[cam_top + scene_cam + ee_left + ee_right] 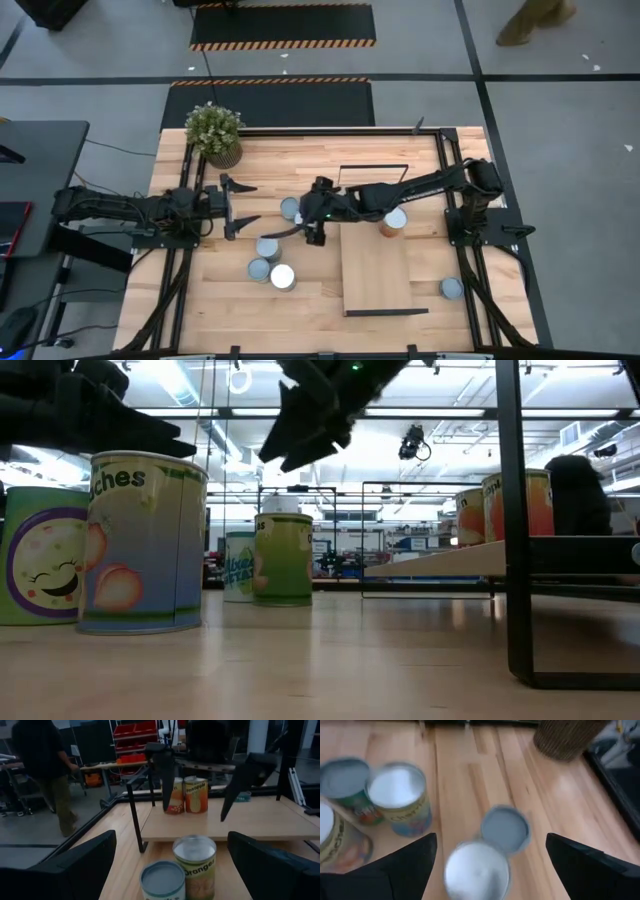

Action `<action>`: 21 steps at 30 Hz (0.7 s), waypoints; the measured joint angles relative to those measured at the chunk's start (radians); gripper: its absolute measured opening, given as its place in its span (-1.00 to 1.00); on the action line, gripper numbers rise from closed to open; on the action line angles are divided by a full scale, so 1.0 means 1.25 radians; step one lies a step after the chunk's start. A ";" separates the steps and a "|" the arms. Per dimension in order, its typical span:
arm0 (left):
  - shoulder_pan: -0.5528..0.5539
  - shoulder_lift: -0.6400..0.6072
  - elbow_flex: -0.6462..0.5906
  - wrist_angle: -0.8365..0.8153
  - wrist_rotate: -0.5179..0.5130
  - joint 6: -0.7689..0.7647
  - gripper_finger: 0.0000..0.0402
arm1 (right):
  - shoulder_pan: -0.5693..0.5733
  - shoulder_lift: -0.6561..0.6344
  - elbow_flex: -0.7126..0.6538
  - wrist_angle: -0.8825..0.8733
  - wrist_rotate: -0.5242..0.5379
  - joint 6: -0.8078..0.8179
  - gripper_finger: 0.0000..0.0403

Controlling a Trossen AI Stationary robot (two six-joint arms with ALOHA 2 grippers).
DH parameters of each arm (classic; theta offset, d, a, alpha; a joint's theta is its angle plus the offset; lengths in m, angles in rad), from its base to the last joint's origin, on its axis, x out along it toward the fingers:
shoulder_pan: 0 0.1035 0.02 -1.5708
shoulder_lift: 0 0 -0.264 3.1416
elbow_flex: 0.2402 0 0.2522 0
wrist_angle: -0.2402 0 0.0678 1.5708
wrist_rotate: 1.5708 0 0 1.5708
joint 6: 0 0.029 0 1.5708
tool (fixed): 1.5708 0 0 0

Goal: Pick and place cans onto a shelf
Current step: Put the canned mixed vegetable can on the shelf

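Note:
Two cans stand on the shelf (375,270), at its far end (395,220), and show in the left wrist view (196,794). Several more stand on the table: two close together (195,860) (162,880) and three toward the near edge (268,247) (258,268) (283,277). One stands at the near right (452,288). My right gripper (303,230) hangs open above the close pair (477,870) (505,827), touching nothing. My left gripper (237,206) is open and empty to their left.
A potted plant (213,135) stands at the table's far left corner. The shelf's black end frames (375,167) (385,312) rise from the table. A person (45,770) stands in the room beyond the table.

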 joint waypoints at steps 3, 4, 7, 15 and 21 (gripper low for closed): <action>0.000 0.005 0.000 0.018 0.000 0.000 0.93 | -0.012 0.050 0.081 -0.023 0.000 -0.038 0.90; 0.000 0.006 0.000 0.018 0.000 0.000 0.93 | -0.018 0.070 0.114 -0.042 0.000 -0.050 0.90; 0.000 0.010 0.000 0.017 -0.029 -0.006 0.93 | -0.037 0.135 0.221 -0.094 -0.008 -0.063 0.90; 0.000 0.003 0.064 -0.166 -0.325 -0.042 0.93 | -0.070 0.276 0.439 -0.248 -0.040 -0.056 0.90; 0.000 -0.009 0.090 -0.244 -0.325 -0.082 0.93 | -0.088 0.351 0.522 -0.310 -0.087 -0.046 0.90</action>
